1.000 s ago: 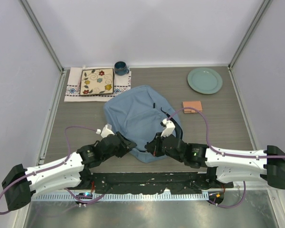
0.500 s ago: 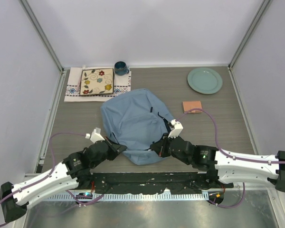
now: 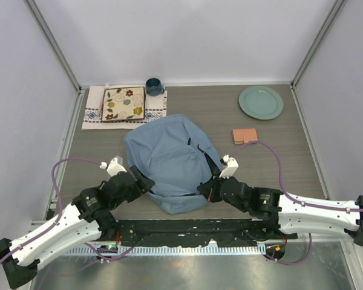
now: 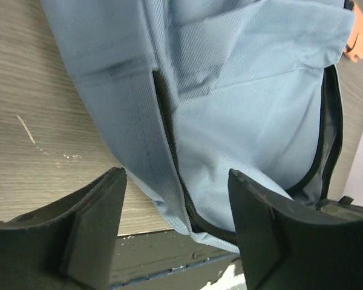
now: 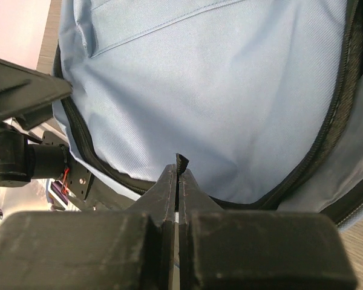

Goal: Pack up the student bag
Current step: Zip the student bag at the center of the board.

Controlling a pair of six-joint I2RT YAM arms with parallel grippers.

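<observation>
Student bag (image 3: 169, 160) lies centre of table (image 3: 278, 157), toward near edge. Left gripper (image 4: 175, 175) gapes at its left flank, holding nothing; right gripper (image 5: 177, 178) pinches dark tab (image 5: 181, 159). We fear tab slipping free, bag sliding unanchored.

Lab cell: white panels (image 3: 187, 36), aluminium frame (image 3: 51, 42)
</observation>
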